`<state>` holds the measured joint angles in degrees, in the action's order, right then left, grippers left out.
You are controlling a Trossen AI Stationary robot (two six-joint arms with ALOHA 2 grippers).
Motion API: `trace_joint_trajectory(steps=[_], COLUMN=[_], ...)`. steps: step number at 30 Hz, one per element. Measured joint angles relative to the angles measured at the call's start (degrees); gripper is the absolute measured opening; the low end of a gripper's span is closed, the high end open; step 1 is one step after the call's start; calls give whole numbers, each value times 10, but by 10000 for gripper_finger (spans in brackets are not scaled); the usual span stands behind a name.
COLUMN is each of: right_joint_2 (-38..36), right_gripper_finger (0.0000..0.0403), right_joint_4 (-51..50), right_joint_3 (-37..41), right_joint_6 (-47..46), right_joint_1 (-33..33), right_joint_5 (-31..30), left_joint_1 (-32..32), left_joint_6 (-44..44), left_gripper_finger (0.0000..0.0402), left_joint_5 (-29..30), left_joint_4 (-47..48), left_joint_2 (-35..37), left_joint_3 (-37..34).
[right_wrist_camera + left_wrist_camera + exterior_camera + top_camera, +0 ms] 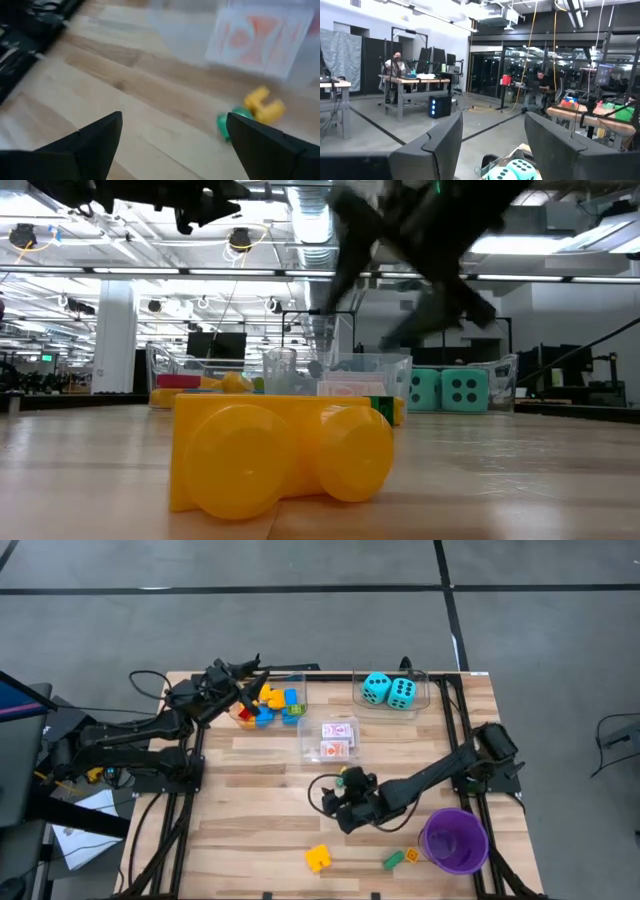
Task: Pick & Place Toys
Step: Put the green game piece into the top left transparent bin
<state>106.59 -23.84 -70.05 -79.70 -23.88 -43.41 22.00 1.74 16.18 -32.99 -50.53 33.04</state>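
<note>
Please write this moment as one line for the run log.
left tool: open, empty, over brick bin | right tool: open, empty, above table | yellow brick, green brick: loose on table

wooden table (250, 780), three clear bins (340, 739), purple cup (454, 841), loose yellow brick (318, 858), green brick (393, 860)

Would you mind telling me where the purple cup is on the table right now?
In the high view, the purple cup stands near the table's front right corner, just right of a small green brick and well away from the right gripper.
</note>
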Motion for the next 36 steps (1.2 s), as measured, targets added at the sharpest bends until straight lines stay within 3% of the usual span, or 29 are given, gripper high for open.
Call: trace_joint_trajectory(steps=[4, 12, 14, 19, 29, 36], right_joint_2=[51, 116, 124, 153, 165, 166], right_gripper_finger=[349, 349, 349, 349, 347, 297], right_joint_4=[-4, -107, -146, -134, -153, -166], right_joint_3=[-6, -58, -63, -75, -76, -75], right_joint_6=[-85, -211, -221, -230, -254, -269], right_joint_1=[0, 1, 3, 9, 14, 26], right_joint_5=[0, -4, -4, -2, -17, -24], left_joint_1=[0, -1, -1, -2, -15, -15], left_joint_6=[0, 0, 0, 0, 0, 0], left_gripper_finger=[209, 209, 209, 209, 209, 209], left_joint_5=[0, -17, -33, -61, -66, -66], left_joint_4=[0, 2, -2, -6, -6, -5], left_joint_2=[-1, -1, -1, -1, -1, -1], left_joint_3=[0, 0, 0, 0, 0, 0])
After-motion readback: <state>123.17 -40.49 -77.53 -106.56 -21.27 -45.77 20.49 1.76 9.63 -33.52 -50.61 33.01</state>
